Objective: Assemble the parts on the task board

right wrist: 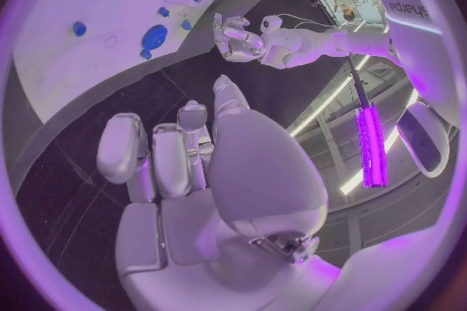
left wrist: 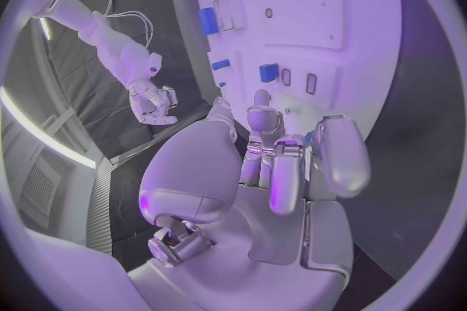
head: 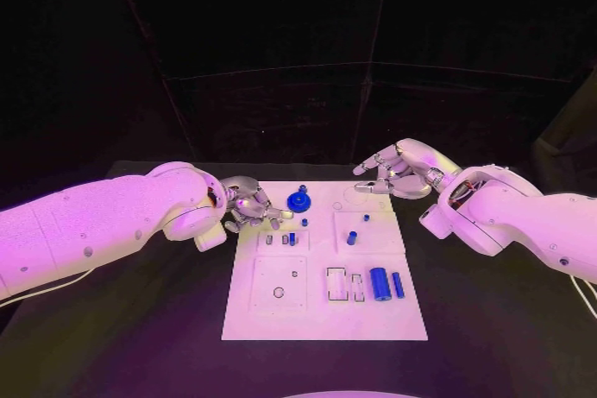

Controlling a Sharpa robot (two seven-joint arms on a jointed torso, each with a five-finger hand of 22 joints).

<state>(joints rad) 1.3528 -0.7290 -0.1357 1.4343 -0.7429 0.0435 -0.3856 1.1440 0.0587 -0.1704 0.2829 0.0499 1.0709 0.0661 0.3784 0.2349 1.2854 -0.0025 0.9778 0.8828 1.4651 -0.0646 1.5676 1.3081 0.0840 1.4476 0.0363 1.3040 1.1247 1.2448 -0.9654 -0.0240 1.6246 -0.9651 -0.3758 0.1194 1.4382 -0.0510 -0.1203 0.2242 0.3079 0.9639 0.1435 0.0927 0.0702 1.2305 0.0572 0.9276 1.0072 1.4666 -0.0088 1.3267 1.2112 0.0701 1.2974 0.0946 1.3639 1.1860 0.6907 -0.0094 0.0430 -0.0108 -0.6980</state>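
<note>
Task board (head: 323, 316) carries no readable writing; left hand (head: 249, 204) nearly closed, right hand (head: 400, 175) partly open, empty.

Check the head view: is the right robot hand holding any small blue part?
No. The right robot hand hovers empty beside the white task board's far corner.

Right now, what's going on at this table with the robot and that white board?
The robot is assembling small blue parts on the task board. Its left hand sits at the board's far left corner, beside a round blue part. Its right hand hovers open off the far right corner. A blue cylinder lies nearer the robot.
</note>
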